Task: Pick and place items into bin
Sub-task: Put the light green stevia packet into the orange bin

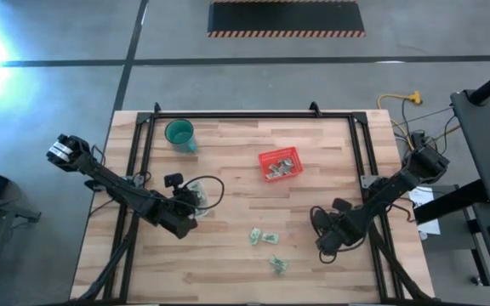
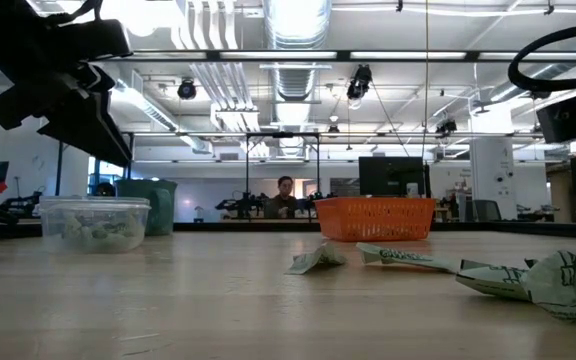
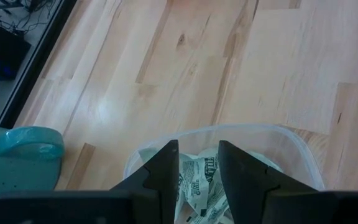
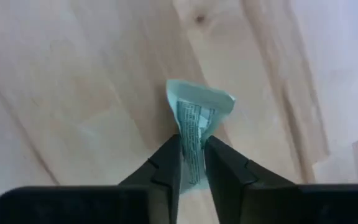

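Packets lie in several places at once: three loose pale green pieces (image 1: pixel 267 240) sit on the wooden table (image 1: pixel 228 272) in the lower middle of the high view, more fill a clear plastic tub (image 1: pixel 196 194) at left centre, and some are already in the red basket (image 1: pixel 279 164) just right of centre, a little above the middle. A teal cup (image 1: pixel 179 133) stands at upper left, apart from everything.

In the lower right of the high view, the right gripper (image 4: pixel 192 163) has its fingers pinched tight on one pale green packet (image 4: pixel 196 118), which sticks out past the fingertips. The left gripper (image 3: pixel 199 171) hangs over the tub with its fingers a narrow gap apart and nothing between them (the packets show just beyond the tips).

The risk lies in the carry to the basket. The packet is gripped by one crumpled end only, so a quick swing could let it slide free and drop short onto the table. Released too high, so light a piece may flutter past the low rim.
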